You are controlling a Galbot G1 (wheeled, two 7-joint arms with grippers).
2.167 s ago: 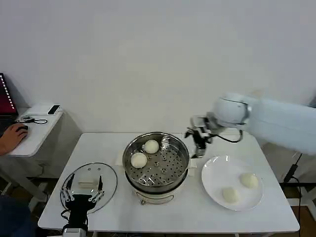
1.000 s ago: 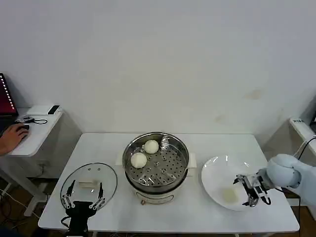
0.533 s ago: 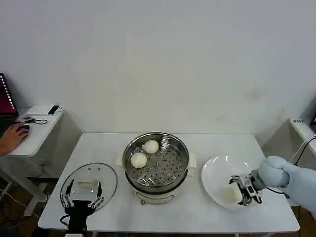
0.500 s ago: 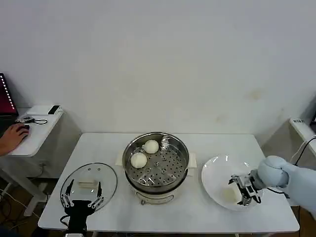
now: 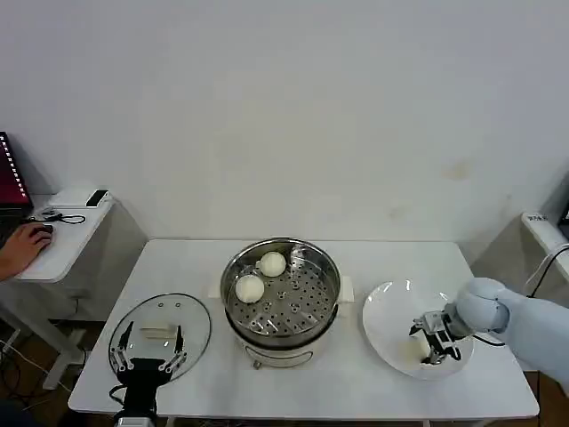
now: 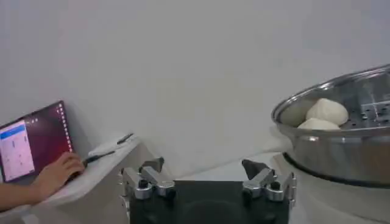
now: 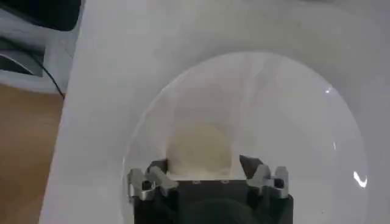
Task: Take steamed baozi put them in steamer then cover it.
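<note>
Two steamed baozi (image 5: 260, 276) sit on the perforated tray of the steamer (image 5: 282, 300) at the frame's centre. My right gripper (image 5: 432, 342) is down on the white plate (image 5: 391, 311) at lower right, fingers spread on either side of a bun (image 7: 200, 149) but not clamped on it. My left gripper (image 5: 147, 362) waits at lower left, fingers apart, over the near edge of the cover (image 5: 160, 333), which lies flat on the table (image 5: 356, 382).
</note>
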